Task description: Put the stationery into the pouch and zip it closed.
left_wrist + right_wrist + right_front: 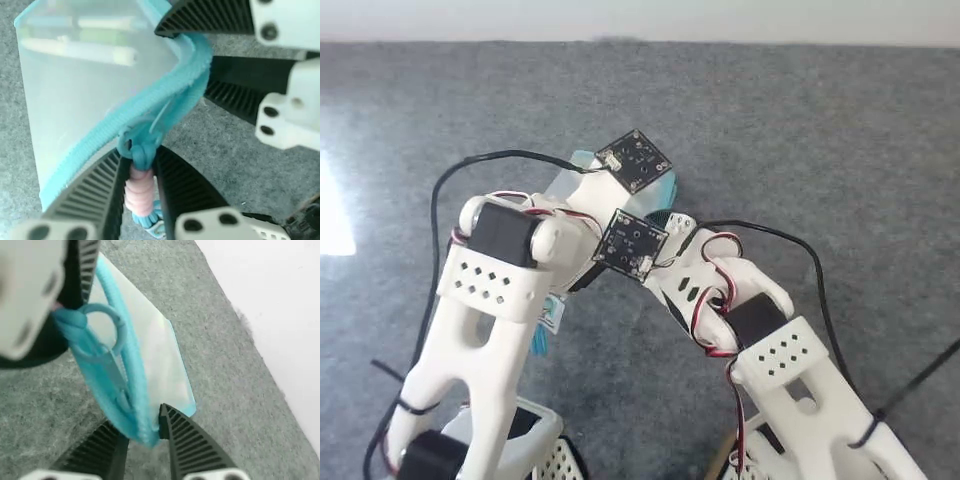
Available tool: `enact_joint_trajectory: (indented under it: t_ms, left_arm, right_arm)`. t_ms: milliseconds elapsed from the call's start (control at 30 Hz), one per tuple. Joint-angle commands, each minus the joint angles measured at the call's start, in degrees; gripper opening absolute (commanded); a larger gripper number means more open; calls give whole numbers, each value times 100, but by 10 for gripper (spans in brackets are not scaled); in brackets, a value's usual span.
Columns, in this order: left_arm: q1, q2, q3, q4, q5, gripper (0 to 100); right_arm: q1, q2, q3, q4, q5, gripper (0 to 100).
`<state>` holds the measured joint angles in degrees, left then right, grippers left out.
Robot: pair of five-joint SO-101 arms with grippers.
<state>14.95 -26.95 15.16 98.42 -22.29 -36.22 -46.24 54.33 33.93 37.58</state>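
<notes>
A translucent pouch (75, 100) with a cyan zipper (165, 95) is held off the grey mat between both arms. Pens (80, 47) lie inside it. My left gripper (140, 175) is shut on the zipper pull (139, 187), a cyan loop with a pink bead. My right gripper (145, 422) is shut on the pouch's zipper edge (137, 405) near one end; in the left wrist view its black fingers (210, 20) clamp the same edge. In the high view the two arms meet over the pouch (560, 185), with the wrist cameras above it.
Grey felt mat (820, 120) covers the table, with open room at the back and both sides. A white wall (280, 300) lies beyond the mat's edge. A small cyan item (540, 340) peeks out under the left arm.
</notes>
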Motion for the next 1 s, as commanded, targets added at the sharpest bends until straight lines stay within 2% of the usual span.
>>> enact_joint_trajectory:
  t_ms: [0, 67, 300, 400, 500, 600, 667, 867, 967]
  left_arm:
    - [-18, -53, 4, -70, -44, 11]
    - [-185, -88, -4, -229, -44, 11]
    - [-1424, -79, -163, -800, -62, 11]
    - [-1662, -35, -136, -897, -79, 11]
    - [-1670, -35, -127, -879, -79, 11]
    - [-1530, -35, -127, -862, -79, 11]
    - [-1407, -35, -119, -782, -79, 11]
    - [-1116, -35, -119, -580, -53, 11]
    - [-1011, -35, -66, -580, -44, 11]
  right_arm:
    - [-66, -330, -97, -92, 26, 7]
    - [-66, -330, -97, -40, 18, 7]
    - [-66, -391, -246, 576, 18, 7]
    - [-66, -338, -246, 576, 18, 7]
    - [-66, -338, -237, 576, -53, 7]
    - [-84, -400, -404, 567, -703, 8]
    - [-136, -347, -633, 681, -607, 13]
    - [-567, -330, -1116, 927, -422, 170]
    - [-681, -330, -1143, 927, -396, 210]
